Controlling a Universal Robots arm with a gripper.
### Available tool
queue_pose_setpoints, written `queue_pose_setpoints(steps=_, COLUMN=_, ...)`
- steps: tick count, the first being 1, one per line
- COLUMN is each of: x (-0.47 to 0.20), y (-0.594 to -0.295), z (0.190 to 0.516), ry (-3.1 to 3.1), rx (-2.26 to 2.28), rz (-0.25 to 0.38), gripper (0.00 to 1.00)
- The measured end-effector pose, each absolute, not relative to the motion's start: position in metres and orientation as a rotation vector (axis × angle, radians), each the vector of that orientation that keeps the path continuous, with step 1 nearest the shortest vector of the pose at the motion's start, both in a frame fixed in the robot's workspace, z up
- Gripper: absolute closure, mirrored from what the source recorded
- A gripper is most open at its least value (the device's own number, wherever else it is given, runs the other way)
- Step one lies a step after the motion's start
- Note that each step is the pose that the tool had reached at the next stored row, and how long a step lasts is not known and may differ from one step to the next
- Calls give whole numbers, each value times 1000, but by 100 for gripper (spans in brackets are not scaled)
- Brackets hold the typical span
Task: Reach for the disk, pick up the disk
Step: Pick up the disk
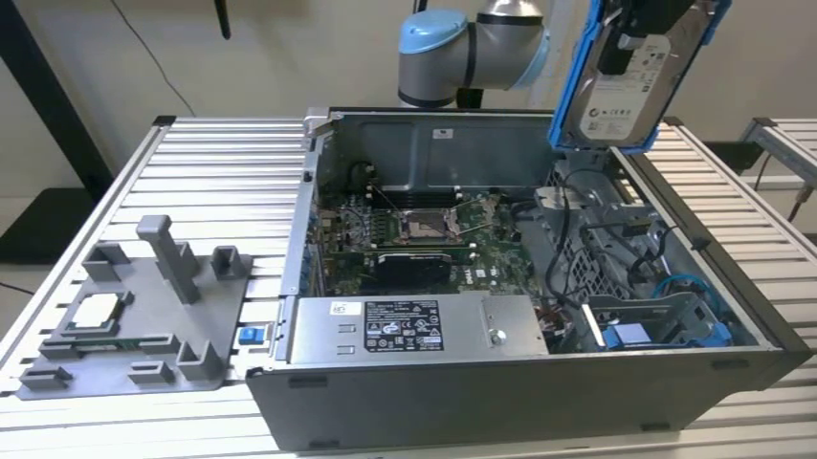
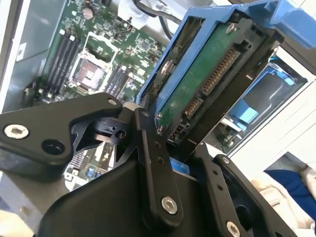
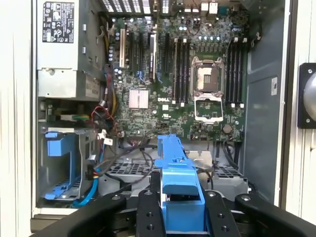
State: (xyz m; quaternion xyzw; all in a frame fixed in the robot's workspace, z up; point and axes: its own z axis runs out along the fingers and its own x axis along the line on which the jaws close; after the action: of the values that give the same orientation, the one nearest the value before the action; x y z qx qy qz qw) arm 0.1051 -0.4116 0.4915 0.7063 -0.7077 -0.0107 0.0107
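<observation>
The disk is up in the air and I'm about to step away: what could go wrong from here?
The gripper clamps the disk near one end, so it might tilt or slip. A fall would likely hit the open computer case and its motherboard. Loose cables lie close beneath and could snag.

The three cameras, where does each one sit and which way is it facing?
Exterior view: off the arm, above the table, looking down into the open computer case; the arm lifts the disk.
First wrist view: on the arm, looking down at the motherboard past the tool.
Second wrist view: beside the tool, facing the disk's underside.
Both wrist views share tool, disk, motherboard.
</observation>
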Motion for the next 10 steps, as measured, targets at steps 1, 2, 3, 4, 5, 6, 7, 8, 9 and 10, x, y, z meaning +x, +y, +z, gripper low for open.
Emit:
queue_pose_setpoints(steps=1, x=105, y=-415, z=491, ry=-2208, rx=2204, rz=-33, gripper=100)
queue_pose_setpoints(steps=2, x=105, y=-418, z=491, ry=-2208, rx=2204, rz=-33, gripper=100)
queue_pose_setpoints(steps=3, x=105, y=-421, z=491, ry=-2208, rx=2204, rz=-33, gripper=100)
queue_pose_setpoints(steps=4, x=105, y=-425, z=491, ry=-2208, rx=2204, rz=-33, gripper=100)
queue_pose_setpoints(steps=5, x=105, y=-428, z=491, ry=-2209, rx=2204, rz=-33, gripper=100)
queue_pose_setpoints(steps=6, x=105, y=-431, z=491, ry=-2209, rx=2204, rz=-33, gripper=100)
queue_pose_setpoints(steps=7, x=105, y=-435, z=490, ry=-2209, rx=2203, rz=-33, gripper=100)
queue_pose_setpoints(steps=8, x=105, y=-439, z=490, ry=-2209, rx=2204, rz=-33, gripper=100)
queue_pose_setpoints(steps=9, x=105, y=-442, z=490, ry=-2209, rx=2203, rz=-33, gripper=100)
queue_pose_setpoints(steps=10, x=105, y=-446, z=490, ry=-2209, rx=2203, rz=-33, gripper=100)
